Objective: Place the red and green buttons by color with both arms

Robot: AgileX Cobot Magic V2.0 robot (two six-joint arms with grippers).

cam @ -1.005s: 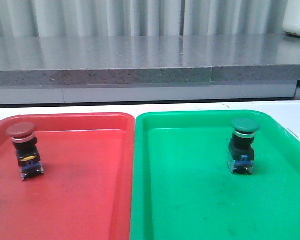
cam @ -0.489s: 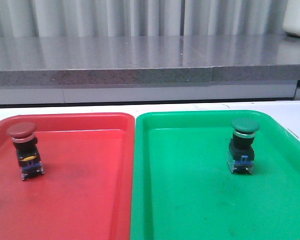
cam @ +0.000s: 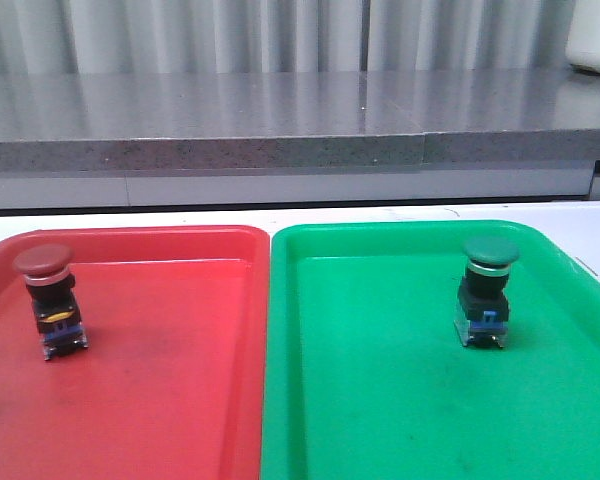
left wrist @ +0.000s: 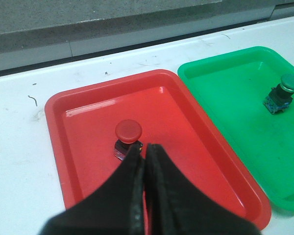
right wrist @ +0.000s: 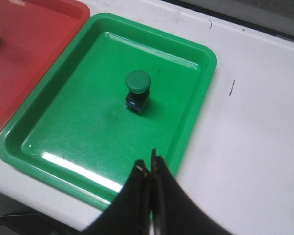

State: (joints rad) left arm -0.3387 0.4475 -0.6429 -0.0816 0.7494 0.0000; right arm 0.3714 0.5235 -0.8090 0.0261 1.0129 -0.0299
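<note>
**Both buttons sit on matching trays, both grippers empty above them**

Nearest each wrist camera are the fingers. The left gripper [left wrist: 145, 152] has its fingers pressed together with nothing between them, hanging above the red tray [left wrist: 88, 93]; its tips overlap the red button [left wrist: 128, 138] only in the line of sight, so contact cannot be confirmed. The right gripper [right wrist: 150, 168] is likewise closed and empty, over the near rim of the green tray [right wrist: 196, 54], well apart from the green button [right wrist: 137, 90].

Beyond them, the red button [cam: 49, 298] stands upright on the red tray [cam: 180, 400] near its left side, and the green button [cam: 487, 290] stands upright on the green tray [cam: 380, 400] toward its right. Each colour is with its own tray, so I judge the sorting done and the arms pulled clear, which would explain the closed, idle fingers.

Farther back lie the white table [right wrist: 255, 122] and a grey ledge [cam: 280, 110].

Neither arm shows in the front view. The near edges of both trays are cut off there, and the red button's base is partly hidden behind the left fingers in the wrist view
</note>
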